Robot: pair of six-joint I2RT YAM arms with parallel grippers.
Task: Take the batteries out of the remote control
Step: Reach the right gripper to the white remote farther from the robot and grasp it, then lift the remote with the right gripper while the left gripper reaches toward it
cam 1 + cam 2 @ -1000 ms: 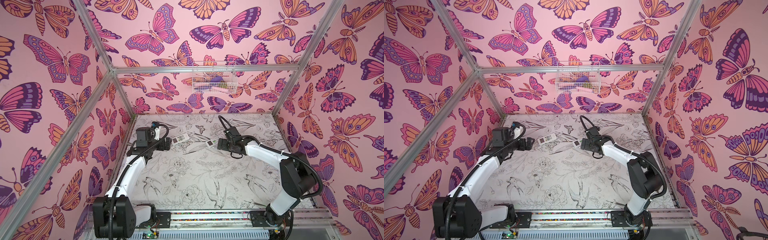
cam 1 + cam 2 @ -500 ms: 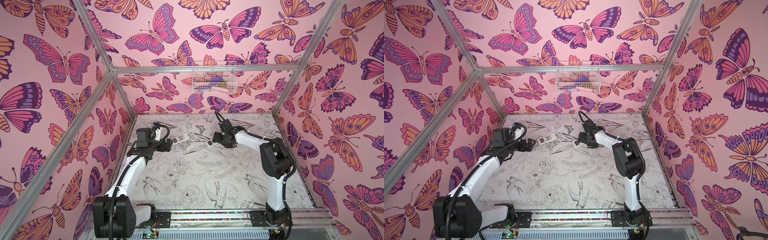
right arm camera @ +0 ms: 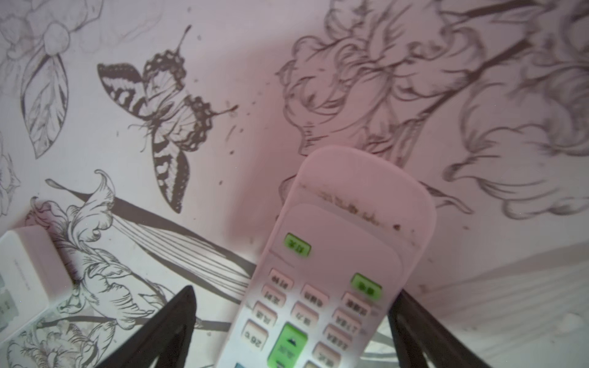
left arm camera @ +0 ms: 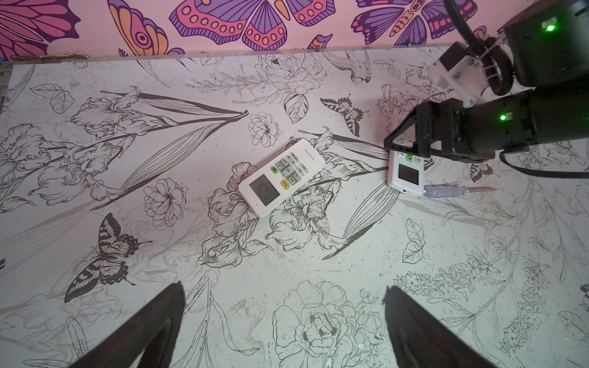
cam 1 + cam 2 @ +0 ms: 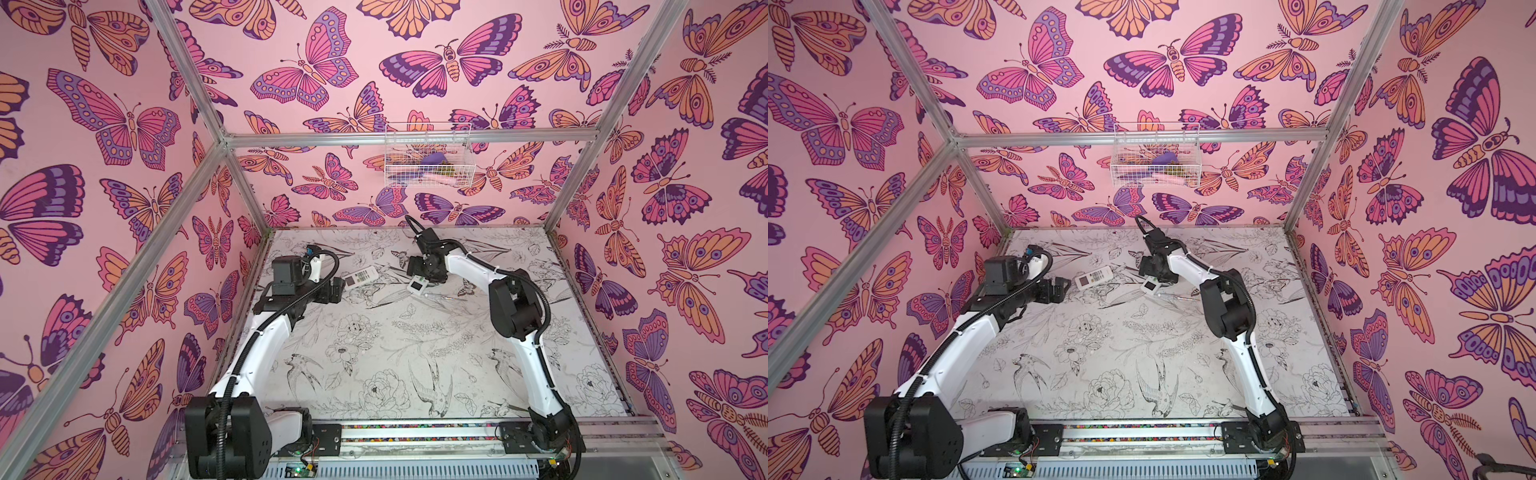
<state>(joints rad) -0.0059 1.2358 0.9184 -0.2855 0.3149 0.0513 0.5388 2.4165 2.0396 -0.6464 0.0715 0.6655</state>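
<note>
Two white remote controls lie near the back of the table. One remote (image 5: 361, 276) (image 4: 282, 176) lies face up, apart from both grippers. My right gripper (image 5: 419, 268) (image 3: 293, 296) stands open over the button end of the other remote (image 5: 417, 286) (image 3: 344, 255). Its dark fingers (image 3: 178, 318) straddle the body, with a gap on one side. My left gripper (image 5: 338, 286) (image 4: 283, 286) hangs open and empty above bare table, short of the first remote. The batteries are hidden.
A clear-handled screwdriver (image 5: 440, 296) (image 4: 455, 191) lies beside the remote under my right gripper. A wire basket (image 5: 428, 160) hangs on the back wall. The butterfly-patterned walls (image 5: 208, 249) close in the flower-printed table (image 5: 395, 353).
My right arm has stretched its elbow forward and carried the gripper left and towards the back, over the remote's button end. Its jaws have narrowed slightly. The left arm has not moved.
</note>
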